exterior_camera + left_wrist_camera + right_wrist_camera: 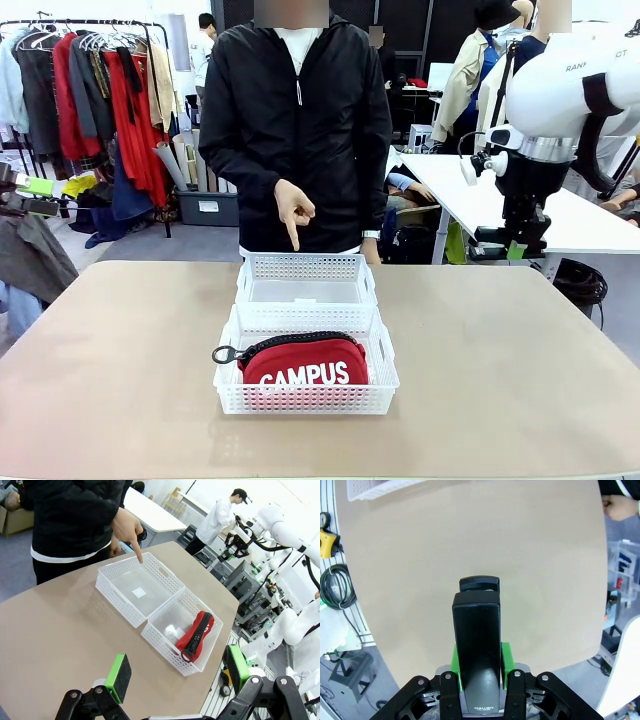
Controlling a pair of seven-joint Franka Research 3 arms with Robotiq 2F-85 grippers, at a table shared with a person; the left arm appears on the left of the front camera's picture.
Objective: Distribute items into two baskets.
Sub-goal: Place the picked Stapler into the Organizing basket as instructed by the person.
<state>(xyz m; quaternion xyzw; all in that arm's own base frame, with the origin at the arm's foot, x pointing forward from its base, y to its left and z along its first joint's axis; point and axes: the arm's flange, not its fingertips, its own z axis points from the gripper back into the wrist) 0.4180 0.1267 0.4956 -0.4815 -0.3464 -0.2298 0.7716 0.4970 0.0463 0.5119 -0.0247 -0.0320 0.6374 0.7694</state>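
Red fabric "CAMPUS" zip pouch point(304, 365) lay in the near white lattice plastic basket point(230, 385).
Right gripper point(478, 667) clamped the black stapler point(476, 645); left gripper point(177, 672) stood wide; the person's hand point(293, 208) pointed at the far basket point(305, 268).

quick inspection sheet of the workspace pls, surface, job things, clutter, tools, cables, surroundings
surface: tan table, bare around the baskets
job's things: red pouch in near basket; far basket holds nothing, person's hand points at it; black stapler in right tool
clutter: nothing seen
grippers: left tool open; right tool shut on stapler
cables: coil off the table edge
surroundings: clothes rack, white tables, people behind
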